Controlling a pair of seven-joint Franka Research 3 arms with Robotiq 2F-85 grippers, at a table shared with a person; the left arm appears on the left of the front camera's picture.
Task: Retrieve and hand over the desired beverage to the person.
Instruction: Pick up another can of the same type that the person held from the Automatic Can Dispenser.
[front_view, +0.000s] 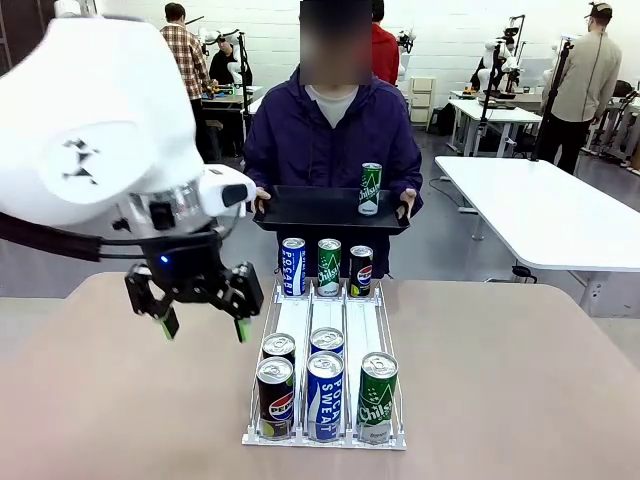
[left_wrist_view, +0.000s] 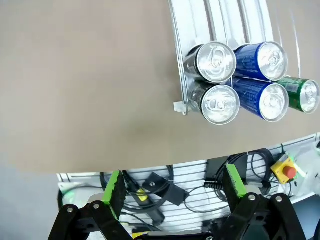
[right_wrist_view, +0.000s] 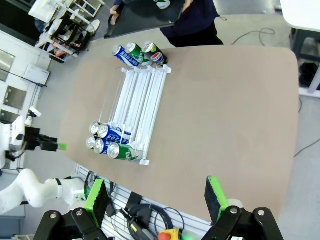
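Workshop tables and other people fill the far background, while the tan table (front_view: 520, 380) in front carries a white three-lane rack (front_view: 347, 320) lying from 6 to 12 o'clock. At its 12 o'clock end stands the person (front_view: 300, 140), both hands holding a black tray (front_view: 310, 210) level just past the table edge. One green can (front_view: 370, 188) stands upright on the tray, toward its 3 o'clock side.

In the rack, three far cans (front_view: 329, 266) stand at the 12 o'clock end. At the 6 o'clock end stand a Pepsi can (front_view: 275, 398), a Pocari Sweat can (front_view: 325, 395) and a Chilsung can (front_view: 377, 395), with two more cans (front_view: 327, 341) behind the first two lanes.

The left gripper (front_view: 204, 328) hangs above the table at 9 o'clock of the rack, near it but apart, jaws spread wide and holding nothing. The right gripper (right_wrist_view: 156, 195) is high over the table's near edge, also spread wide and empty.

As a judgement, one drink has already reached the tray, so a handover looks done. Which drink is wanted now cannot be told. If another is due, all of it is left: reach a near can, close on it, lift it clear and carry it toward 12 o'clock to the tray.
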